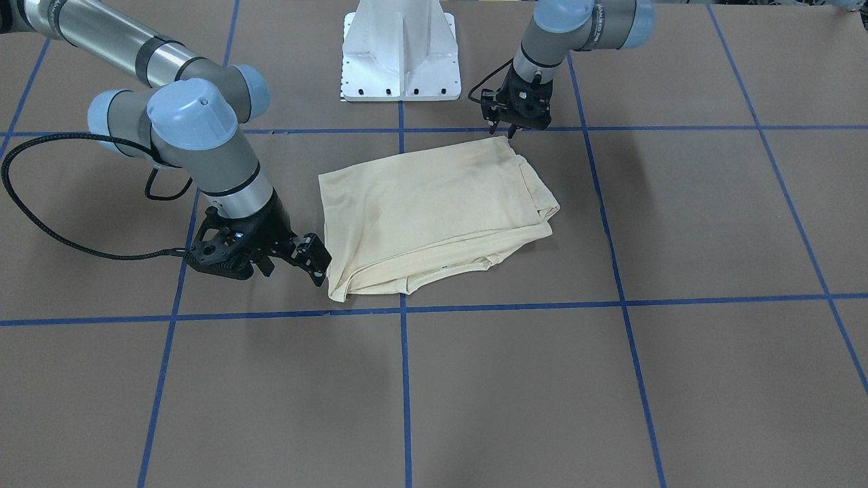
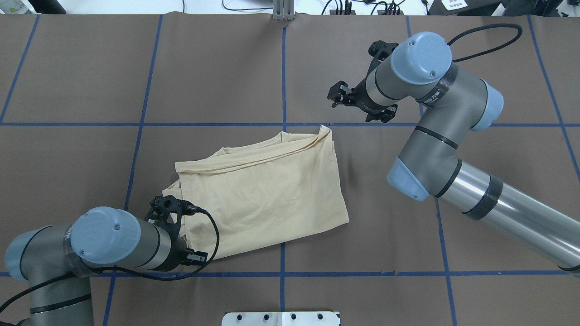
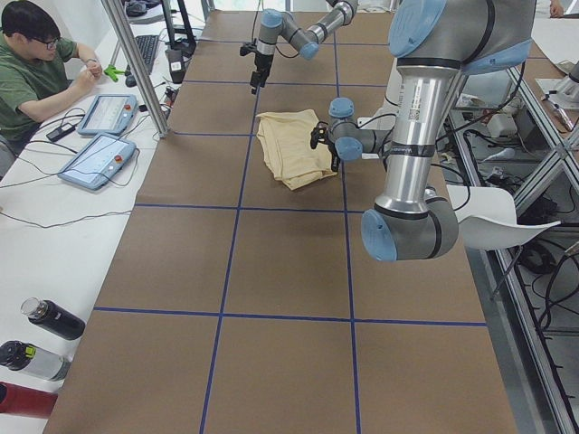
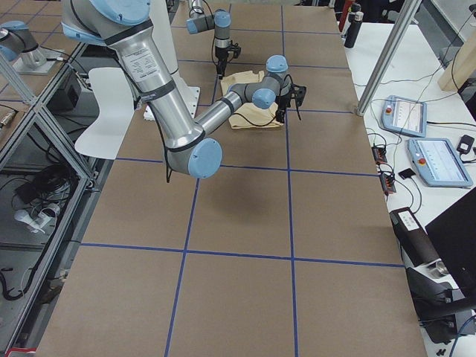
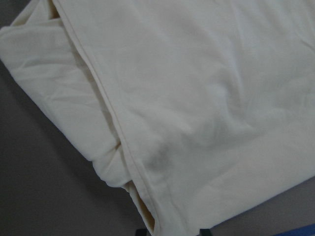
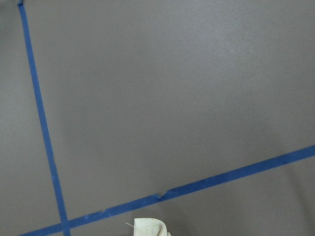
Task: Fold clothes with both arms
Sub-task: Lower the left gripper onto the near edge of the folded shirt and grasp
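Observation:
The clothes are one cream-yellow shirt [image 1: 434,210] [image 2: 267,190], folded into a rough rectangle, plain side up, flat on the brown table. My left gripper [image 1: 505,130] points down at the shirt's corner nearest the robot base. In the left wrist view the shirt [image 5: 197,98] fills the frame, and dark fingertips [image 5: 141,231] stand apart at the bottom edge with its hem between them. My right gripper [image 1: 320,266] [image 2: 336,95] is open beside the shirt's far corner. A small tip of the shirt [image 6: 147,227] shows at the bottom of the right wrist view.
Blue tape lines [image 2: 284,68] divide the table into squares. The white base pedestal [image 1: 400,54] stands at the robot's edge. A person [image 3: 36,72] sits at a side table with control tablets [image 3: 99,158] and bottles [image 3: 50,318]. A metal post [image 3: 136,63] rises there.

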Available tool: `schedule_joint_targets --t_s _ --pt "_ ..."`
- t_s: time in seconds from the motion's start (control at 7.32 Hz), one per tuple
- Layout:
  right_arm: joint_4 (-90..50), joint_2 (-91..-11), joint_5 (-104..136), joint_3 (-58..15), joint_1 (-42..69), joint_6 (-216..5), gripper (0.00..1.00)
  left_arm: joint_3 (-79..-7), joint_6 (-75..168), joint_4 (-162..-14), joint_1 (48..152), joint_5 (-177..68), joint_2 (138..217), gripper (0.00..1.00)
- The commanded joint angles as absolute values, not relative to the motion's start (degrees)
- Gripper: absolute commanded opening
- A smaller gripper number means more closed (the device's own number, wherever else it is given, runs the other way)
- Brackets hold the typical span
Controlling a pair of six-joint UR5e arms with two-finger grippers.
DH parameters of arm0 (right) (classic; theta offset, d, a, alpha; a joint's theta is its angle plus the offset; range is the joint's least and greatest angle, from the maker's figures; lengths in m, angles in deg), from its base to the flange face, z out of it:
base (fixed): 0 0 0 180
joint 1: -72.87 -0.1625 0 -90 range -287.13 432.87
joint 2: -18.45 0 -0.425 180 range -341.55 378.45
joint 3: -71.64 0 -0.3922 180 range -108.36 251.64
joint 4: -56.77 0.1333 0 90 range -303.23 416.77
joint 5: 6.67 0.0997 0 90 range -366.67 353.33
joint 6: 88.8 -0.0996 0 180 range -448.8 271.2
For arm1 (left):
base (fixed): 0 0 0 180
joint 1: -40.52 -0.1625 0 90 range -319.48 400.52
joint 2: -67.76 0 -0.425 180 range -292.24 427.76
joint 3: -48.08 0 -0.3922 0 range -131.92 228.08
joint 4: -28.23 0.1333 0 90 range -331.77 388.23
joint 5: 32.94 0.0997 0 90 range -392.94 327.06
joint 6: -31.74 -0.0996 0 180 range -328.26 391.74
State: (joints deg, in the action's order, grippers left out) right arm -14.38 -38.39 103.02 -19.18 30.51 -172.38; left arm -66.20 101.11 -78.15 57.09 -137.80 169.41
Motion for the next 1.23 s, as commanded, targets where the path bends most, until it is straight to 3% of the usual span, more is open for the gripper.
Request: schedule_joint_targets --t_s 0.0,0.41,0.55,0.68,0.82,1.09 --pt "-14.33 -38.33 103.02 -19.24 30.51 -172.38 1.0 -65.83 101.0 -78.12 57.04 -137.8 169.44 0.45" --pt "-14.24 -38.33 102.94 -19.24 30.51 -172.38 1.0 -64.69 100.91 -78.12 56.95 -137.8 169.88 0.45" --pt "-14.24 -38.33 102.93 -19.24 30.51 -172.38 1.0 -64.69 101.0 -78.12 57.04 -137.8 170.15 0.41" --pt "-14.24 -38.33 102.93 -19.24 30.51 -172.38 1.0 -64.69 101.08 -78.12 57.04 -137.8 170.15 0.28" --pt "-14.24 -38.33 102.93 -19.24 30.51 -172.38 1.0 -64.78 101.26 -78.12 57.04 -137.8 170.15 0.0" --pt "-14.24 -38.33 102.93 -19.24 30.51 -172.38 1.0 -65.12 101.35 -78.03 57.13 -137.45 170.06 0.0"
